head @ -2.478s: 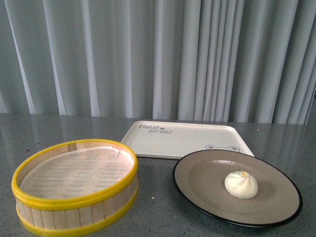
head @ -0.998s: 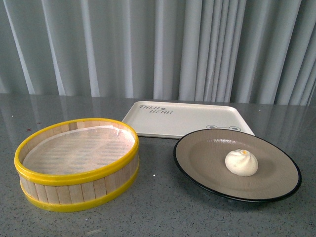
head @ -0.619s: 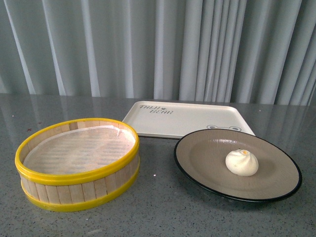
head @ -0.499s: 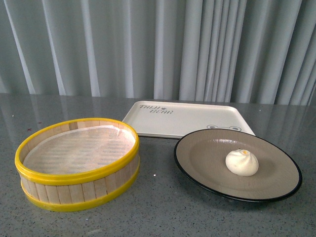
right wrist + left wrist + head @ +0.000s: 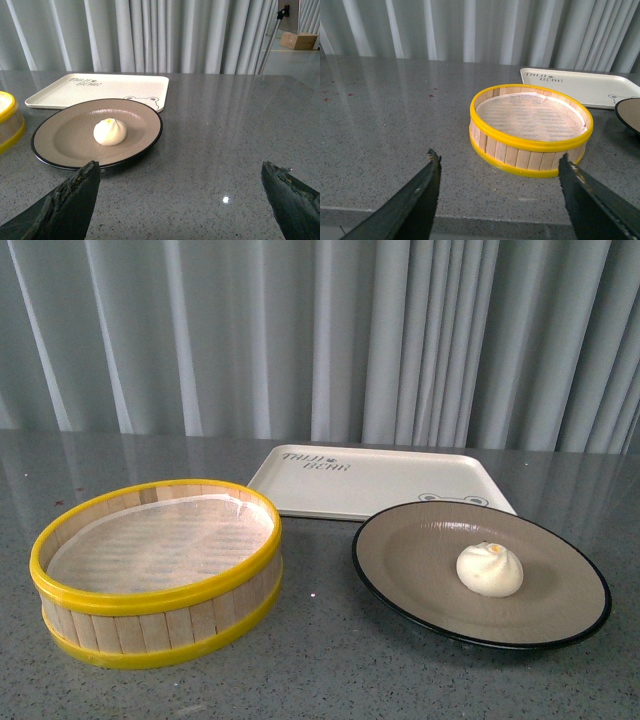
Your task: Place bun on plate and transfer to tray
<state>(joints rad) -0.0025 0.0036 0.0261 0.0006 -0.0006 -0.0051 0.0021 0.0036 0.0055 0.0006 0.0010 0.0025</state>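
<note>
Grey curtains (image 5: 320, 330) hang in folds behind a dark grey speckled table (image 5: 320, 670) with a slight shine. On this table the bun (image 5: 489, 569) sits on the plate (image 5: 420, 560), a little off the middle, with its orange dot up. The plate stands just in front of the tray (image 5: 380, 485) and is not on it; its far rim hides a part of the tray's near edge.

The right gripper (image 5: 178, 165) has its two fingers wide apart and holds nothing. The bun and the plate are ahead of it on the table, beyond the fingertips, and touch neither finger. The left gripper (image 5: 498, 156) is also spread wide and holds nothing; ahead of it stands the yellow-rimmed steamer basket (image 5: 531, 129), which is lined with white paper. In the right wrist view a cardboard box (image 5: 299, 40) is in the far background.
</note>
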